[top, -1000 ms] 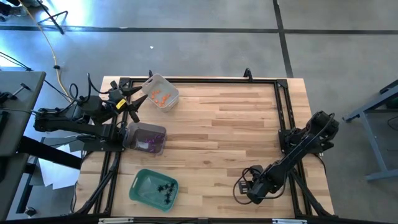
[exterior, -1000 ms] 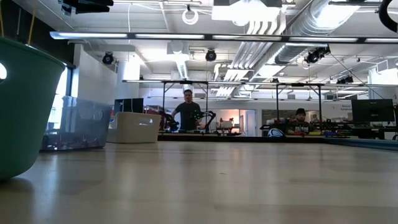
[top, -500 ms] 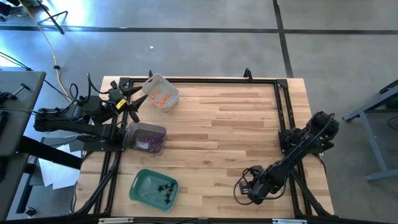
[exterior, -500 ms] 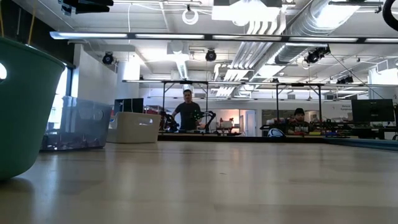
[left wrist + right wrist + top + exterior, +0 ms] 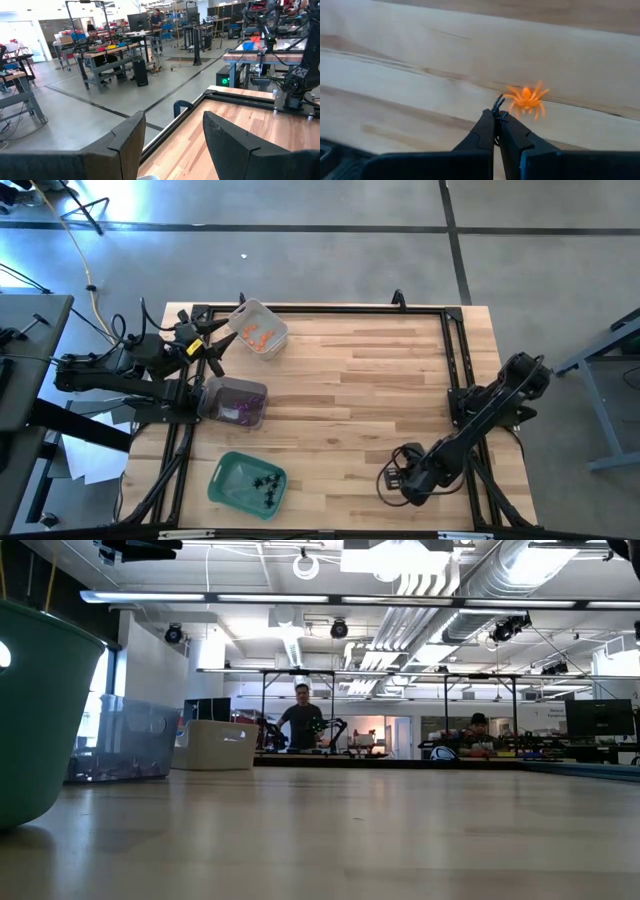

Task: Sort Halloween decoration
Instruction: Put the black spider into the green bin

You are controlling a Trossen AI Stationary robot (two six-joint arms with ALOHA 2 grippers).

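Right gripper (image 5: pixel 497 116) sat low over the table (image 5: pixel 380 380) at its near right corner, fingers closed together. A tiny black thing (image 5: pixel 498 106) showed at the fingertips; whether it was pinched could not be told. An orange spider (image 5: pixel 526 99) lay flat on the wood just beyond the tips, beside them, not touching as far as the wrist view showed. In the high view the right gripper (image 5: pixel 393 478) was a dark mass at the end of the arm; the spider was too small to make out there.

Left gripper (image 5: pixel 170 145) was held at the far left corner of the table, fingers partly open, nothing between them. In the high view it (image 5: pixel 222 343) sat just beside the clear tray.

Trays, all along the left side:
- clear tray (image 5: pixel 259 328) at the far edge, orange pieces (image 5: pixel 255 335) inside
- second clear tray (image 5: pixel 236 401) in the middle, purple pieces (image 5: pixel 240 412) inside
- green tray (image 5: pixel 229 475) at the near edge, black spiders (image 5: pixel 265 484) inside

The low view showed the green tray's wall (image 5: pixel 35 720) close at the left, the second clear tray (image 5: pixel 125 740) and the far tray (image 5: pixel 217 744) beyond it. Two people (image 5: pixel 302 718) were in the room behind, well away from the table
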